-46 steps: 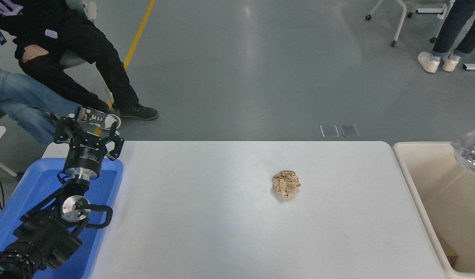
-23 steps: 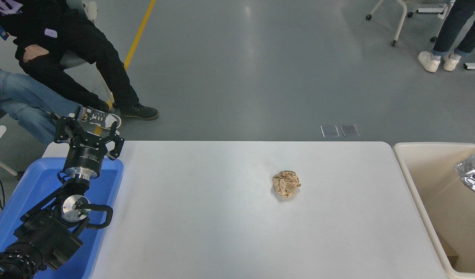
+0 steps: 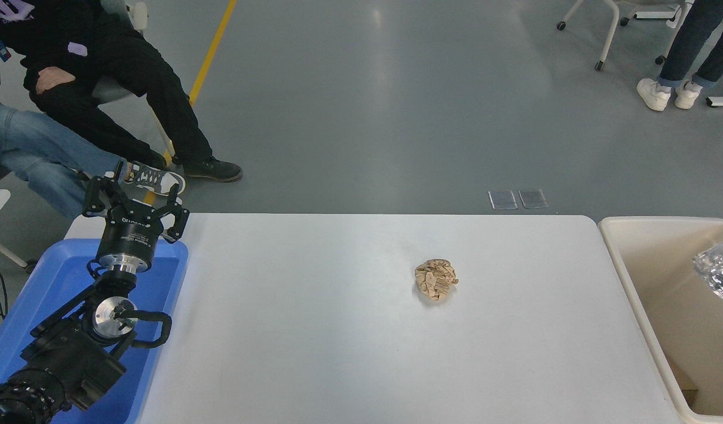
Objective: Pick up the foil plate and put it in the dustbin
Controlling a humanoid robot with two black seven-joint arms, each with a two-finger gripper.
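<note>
The shiny crinkled foil plate shows at the right picture edge, partly cut off, low within the opening of the beige dustbin that stands off the table's right end. Nothing visible holds it, and the right arm and its gripper are out of view. My left gripper is parked at the lower left over the blue tray, fingers spread open and holding nothing.
A crumpled brown paper ball lies right of centre on the white table. A shallow blue tray sits under the left arm. Seated people are at the far left; someone's legs stand at the top right.
The foil plate has dropped lower at the right edge, sinking further into the dustbin's opening. The left arm and the paper ball have not moved.
</note>
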